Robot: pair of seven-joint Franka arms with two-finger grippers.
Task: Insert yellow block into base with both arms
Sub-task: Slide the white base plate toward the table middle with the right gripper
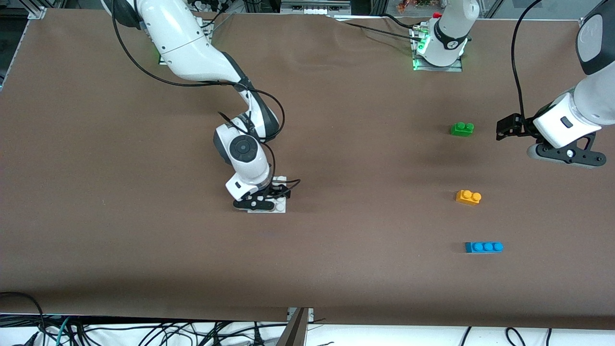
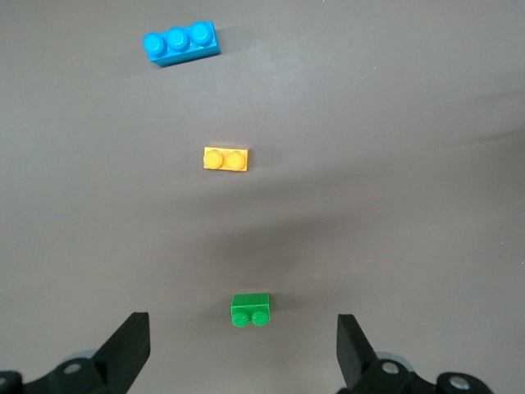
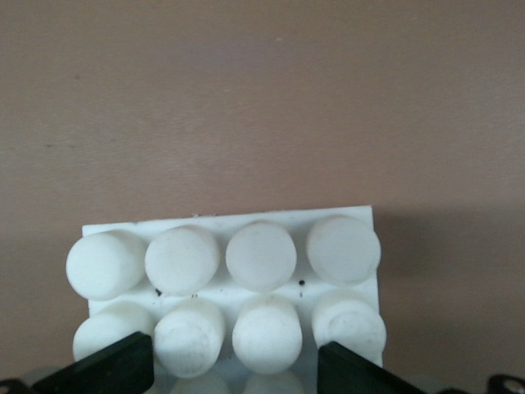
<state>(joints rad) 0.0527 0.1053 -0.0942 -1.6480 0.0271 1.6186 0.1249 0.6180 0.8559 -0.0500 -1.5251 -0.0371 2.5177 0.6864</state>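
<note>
The right gripper [image 1: 262, 201] was down on the base [image 1: 281, 207], near the middle of the table. In the right wrist view its fingers [image 3: 102, 369] stood over the white studded plate [image 3: 230, 271], spread about as wide as two columns of studs; whether they actually pressed on it could not be told. That placing looked meant to take hold of the base. The left gripper [image 1: 509, 127] hung in the air toward the left arm's end of the table, wide open and empty, its fingers [image 2: 123, 349] framing the green brick [image 2: 251, 309] just below it. The yellow block [image 1: 468, 197] lay untouched on the table, the next brick out from that gripper past the green one, with the blue brick [image 1: 484, 247] last in the row. The block was well apart from the base, so picking it up was probably still to come.
</note>
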